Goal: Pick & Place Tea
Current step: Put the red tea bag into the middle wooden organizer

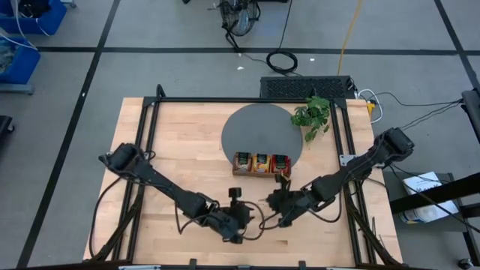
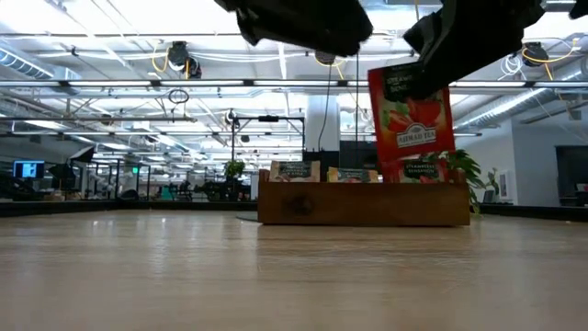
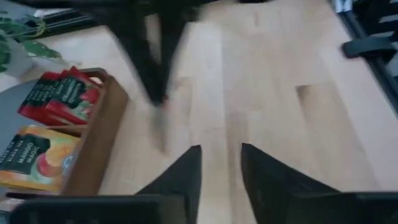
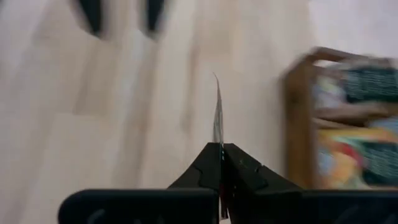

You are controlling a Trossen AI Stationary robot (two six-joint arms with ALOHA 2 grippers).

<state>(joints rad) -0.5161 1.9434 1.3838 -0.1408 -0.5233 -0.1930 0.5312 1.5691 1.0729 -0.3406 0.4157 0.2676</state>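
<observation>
You're mid-carry: the right gripper (image 4: 220, 163) has its fingers pressed together on a thin flat red tea sachet (image 2: 412, 119) w/ a printed strawberry label, pinched by its top edge and hanging clear above the light wooden tabletop (image 2: 276, 276), just in front of the low three-slot wooden tray (image 2: 363, 204). Judging by colour, the red slot at the tray's right end is the target, so the next move likely calls for bringing the sachet over that slot, lowering it upright betw. the walls, then letting go; keep it vertical or the bottom edge could catch the tray's front wall. The left gripper (image 3: 221, 168) hovers near the table's front, fingers spread w/ nothing betw. them. Views differ: the right wrist cam shows the sachet edge-on, only a thin line, no label; the low cam gives you the label and the height over the tray. The left wrist cam shows red and orange-yellow sachets already standing in the tray. The high cam shows the round grey mat (image 1: 251, 127) under the tray and, farthest back, the small green plant (image 1: 313, 116).
</observation>
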